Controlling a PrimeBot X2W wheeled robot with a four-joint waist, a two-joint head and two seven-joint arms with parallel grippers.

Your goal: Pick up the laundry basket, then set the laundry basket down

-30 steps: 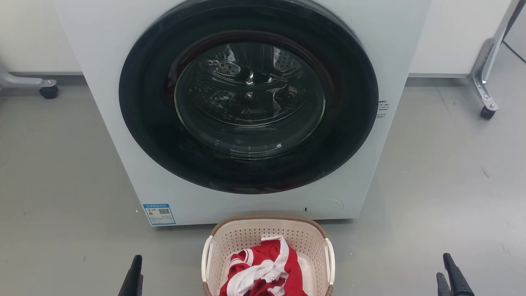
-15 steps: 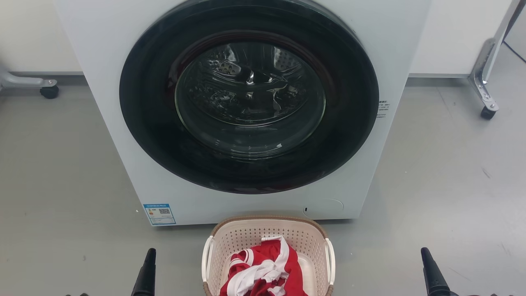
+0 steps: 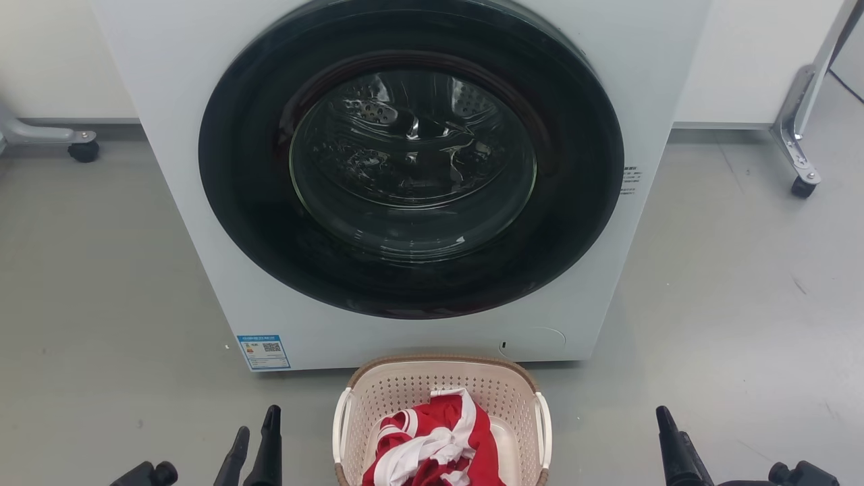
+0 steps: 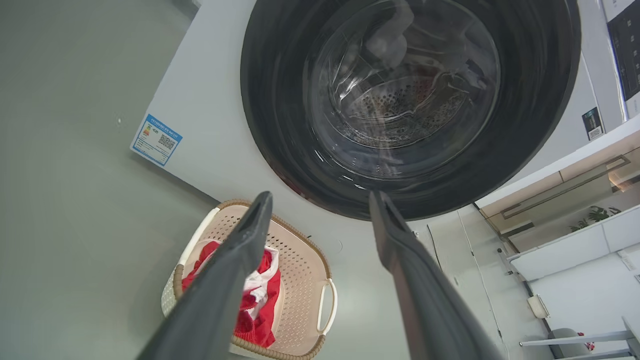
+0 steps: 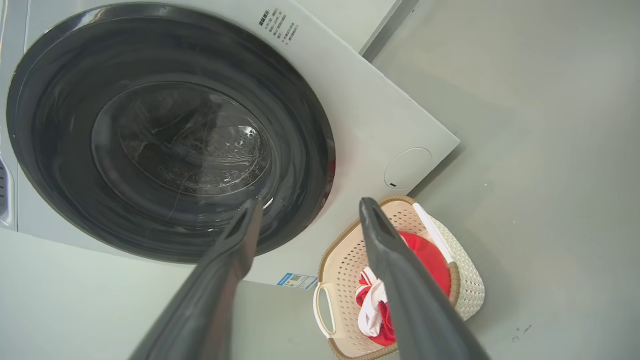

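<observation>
- The left gripper [image 3: 258,420] rises at the lower left of the head view and the right gripper [image 3: 673,424] at the lower right, dark fingers pointing up.
- In the wrist views both are spread wide, holding and touching nothing.
- The small cream perforated plastic laundry basket [image 3: 442,360] with its brown woven-look rim sits bottom centre between them, apart from both, just before the white front-loading washing machine [image 3: 405,334].
- Bare grey floor [image 3: 101,304] flanks it.

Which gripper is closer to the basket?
The left gripper: in the head view, less floor separates it from the laundry basket than separates the right gripper.

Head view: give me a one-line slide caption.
Left gripper and right gripper hang open either side of the laundry basket of red-and-white cloth on the floor before the washing machine.
</observation>
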